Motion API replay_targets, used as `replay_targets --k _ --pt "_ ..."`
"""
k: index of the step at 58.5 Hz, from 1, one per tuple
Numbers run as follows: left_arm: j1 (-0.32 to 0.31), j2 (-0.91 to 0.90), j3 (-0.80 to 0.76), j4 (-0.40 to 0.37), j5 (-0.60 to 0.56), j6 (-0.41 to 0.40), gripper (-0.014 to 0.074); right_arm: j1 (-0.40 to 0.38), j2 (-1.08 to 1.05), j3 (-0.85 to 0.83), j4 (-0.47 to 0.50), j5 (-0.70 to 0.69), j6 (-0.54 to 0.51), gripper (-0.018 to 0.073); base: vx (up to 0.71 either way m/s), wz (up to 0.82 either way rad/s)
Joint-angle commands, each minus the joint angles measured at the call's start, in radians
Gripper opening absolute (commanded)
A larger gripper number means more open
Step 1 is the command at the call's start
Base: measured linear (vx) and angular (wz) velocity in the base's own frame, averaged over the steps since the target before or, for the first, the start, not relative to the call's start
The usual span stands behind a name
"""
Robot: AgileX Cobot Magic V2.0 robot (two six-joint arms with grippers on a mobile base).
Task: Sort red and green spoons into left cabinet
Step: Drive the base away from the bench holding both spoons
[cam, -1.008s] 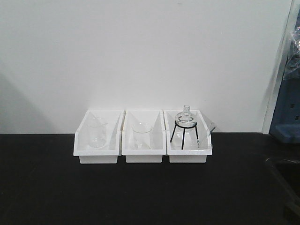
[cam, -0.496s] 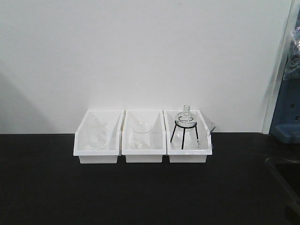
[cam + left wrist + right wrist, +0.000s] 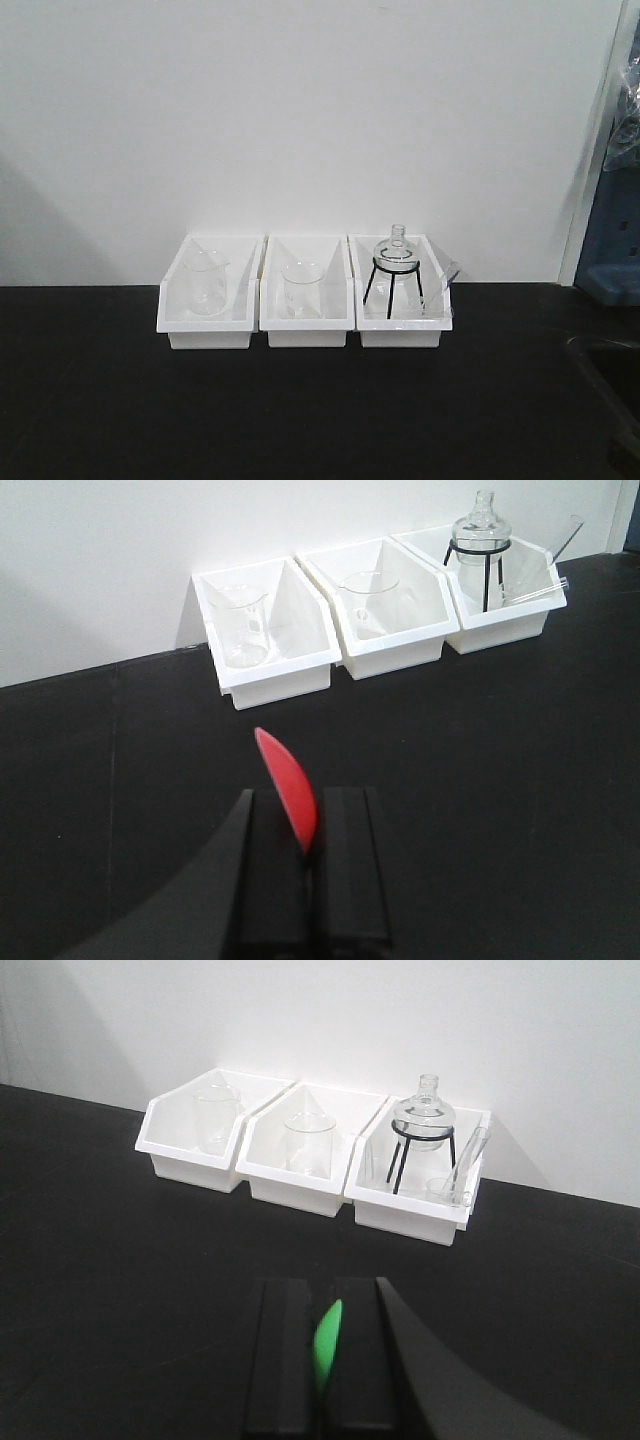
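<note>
In the left wrist view, the red spoon's [image 3: 288, 785] oval bowl sticks up from between the two black fingers of my left gripper [image 3: 313, 798], which is shut on it above the black table. The right wrist view shows my right gripper [image 3: 323, 1288] shut on the green spoon [image 3: 327, 1340], whose bowl shows edge-on in the narrow gap. Both handles are hidden behind the fingers. The left cabinet is out of view. Neither gripper appears in the front view.
Three white bins [image 3: 306, 335] stand in a row against the white wall on the black table [image 3: 300, 420]. Two of them hold glass beakers [image 3: 206, 283], and the right one holds a round flask on a black tripod [image 3: 397, 262]. A grey-blue unit [image 3: 612, 250] stands at the far right.
</note>
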Motion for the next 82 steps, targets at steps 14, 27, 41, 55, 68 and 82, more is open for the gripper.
replay_targets --k 14,27,41,55,68,82 --pt "-0.006 0.0 -0.033 -0.008 -0.076 -0.001 0.0 -0.004 0.0 -0.031 -0.01 -0.079 -0.004 -0.0004 -0.01 0.01" --pt "-0.006 0.0 -0.033 -0.008 -0.076 -0.001 0.0 -0.004 0.0 -0.031 -0.01 -0.079 -0.004 -0.0004 -0.08 0.03" --pt "-0.006 0.0 -0.033 -0.008 -0.076 -0.001 0.0 -0.004 0.0 -0.031 -0.01 -0.073 -0.004 -0.0004 -0.19 0.14" --pt "-0.006 0.0 -0.033 -0.008 -0.076 -0.001 0.0 -0.004 0.0 -0.031 -0.01 -0.072 -0.004 -0.0004 -0.22 0.26" --pt "-0.006 0.0 -0.033 -0.008 -0.076 -0.001 0.0 -0.004 0.0 -0.031 -0.01 -0.072 -0.004 -0.0004 -0.22 0.43" --pt "-0.006 0.0 -0.033 -0.008 -0.076 -0.001 0.0 -0.004 0.0 -0.031 -0.01 -0.072 -0.004 -0.0004 -0.22 0.5"
